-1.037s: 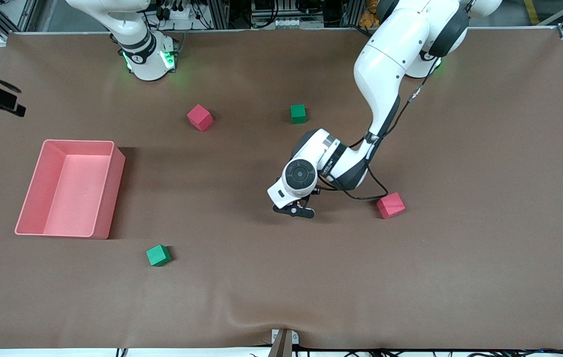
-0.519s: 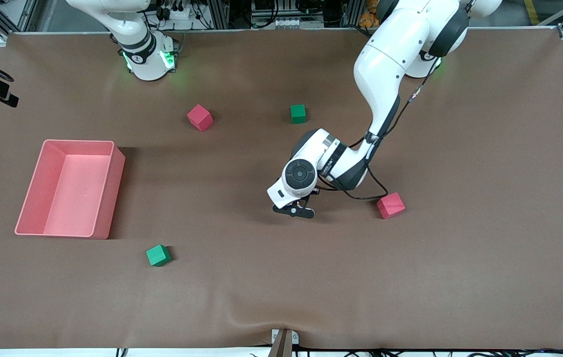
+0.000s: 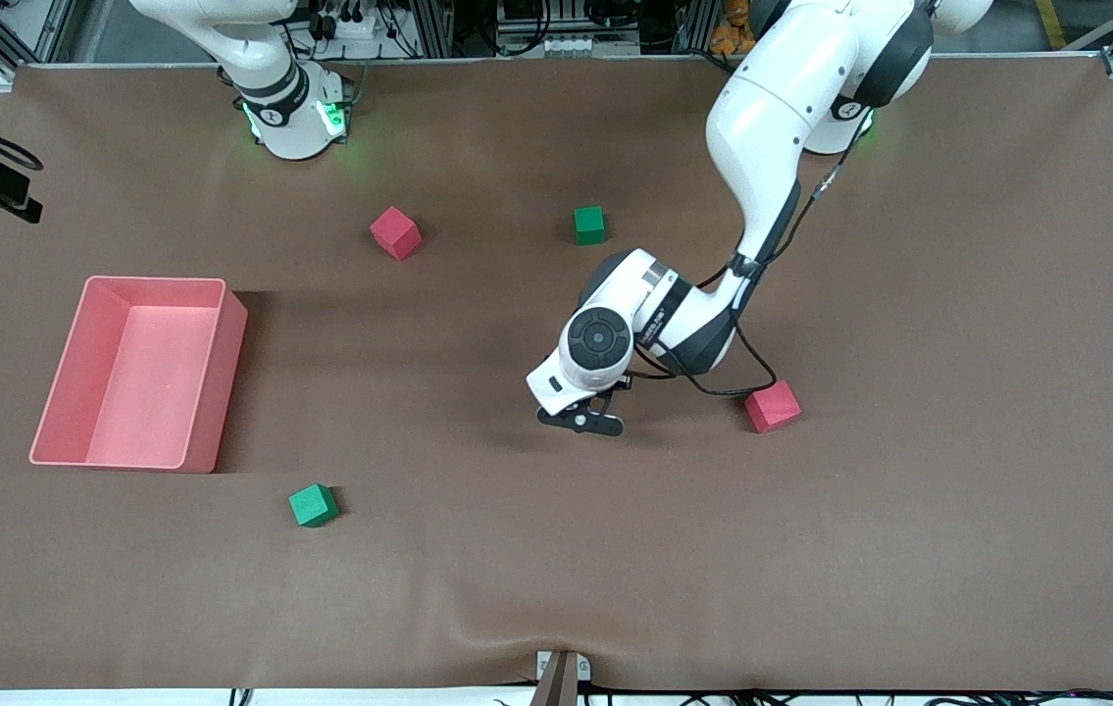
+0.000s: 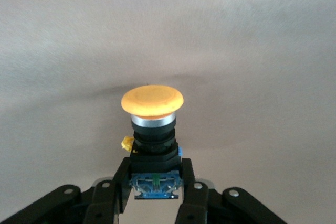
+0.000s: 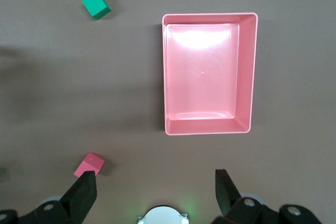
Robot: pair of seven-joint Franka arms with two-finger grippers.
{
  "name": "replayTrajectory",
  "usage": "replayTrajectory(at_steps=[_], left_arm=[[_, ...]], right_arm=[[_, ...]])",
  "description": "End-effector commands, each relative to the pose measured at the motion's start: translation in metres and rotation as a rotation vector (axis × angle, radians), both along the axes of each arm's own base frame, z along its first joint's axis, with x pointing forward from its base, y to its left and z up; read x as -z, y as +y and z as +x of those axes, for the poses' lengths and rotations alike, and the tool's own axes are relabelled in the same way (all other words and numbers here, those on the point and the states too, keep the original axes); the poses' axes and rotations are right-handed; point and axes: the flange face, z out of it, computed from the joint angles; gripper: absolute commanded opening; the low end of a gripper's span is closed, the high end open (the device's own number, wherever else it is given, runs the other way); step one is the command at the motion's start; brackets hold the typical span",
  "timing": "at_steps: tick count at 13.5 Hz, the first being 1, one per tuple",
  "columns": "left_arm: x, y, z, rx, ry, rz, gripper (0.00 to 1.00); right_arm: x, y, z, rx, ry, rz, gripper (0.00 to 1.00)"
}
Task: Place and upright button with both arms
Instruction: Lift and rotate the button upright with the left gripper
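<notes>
Risk first: left gripper (image 4: pixel 155 192) has its black fingers (image 4: pixel 118 182) clamped only on the short black body of the small push-button with round orange cap (image 4: pixel 152 100), low near the blue terminal end, so the top-heavy cap could pivot or slip out on a fast move, and a tilted release would likely tip it over instead of leaving it upright. Button sits in that grip low over the middle of the brown table (image 3: pixel 909 490), nearer the front edge than the green foam cube (image 3: pixel 589 225) and toward the right arm's end from the red foam cube (image 3: pixel 772 406). Cable loop by that red cube could snag it, judging by how close it hangs.

Right gripper (image 5: pixel 155 192) waits high near the table edge at the right arm's end, fingers wide apart, holding nothing, over the pink plastic tray (image 5: pixel 252 72).

Views: front view hides the button entirely under the left wrist; only the left wrist view shows the grip. Right wrist view shows tray is empty inside, plus another green cube (image 5: pixel 96 4) and red cube (image 5: pixel 88 164).
</notes>
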Motion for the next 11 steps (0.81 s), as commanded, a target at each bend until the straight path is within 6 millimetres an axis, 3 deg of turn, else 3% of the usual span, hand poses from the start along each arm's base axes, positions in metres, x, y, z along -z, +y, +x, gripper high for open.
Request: replayTrajectory(at_steps=[1,4,7,11], left_arm=[[-0.042,0.010,0.010,-0.046,-0.044,-0.007,0.09],[-0.070,0.016,0.017,-0.244,-0.097,0.027,0.09],[-0.093,0.009,0.012,-0.333,-0.190,0.080,0.09],[-0.096,-0.032,-0.022,-0.537,-0.387,0.181,0.10]], right_arm=[[0.004,0.002,0.001,-0.035,-0.007,-0.013,1.00],[0.006,0.003,0.001,-0.034,-0.002,-0.008,1.00],[0.006,0.004,0.008,-0.038,-0.037,-0.011,1.00],[0.008,0.014,0.014,-0.055,-0.063,-0.002,1.00]])
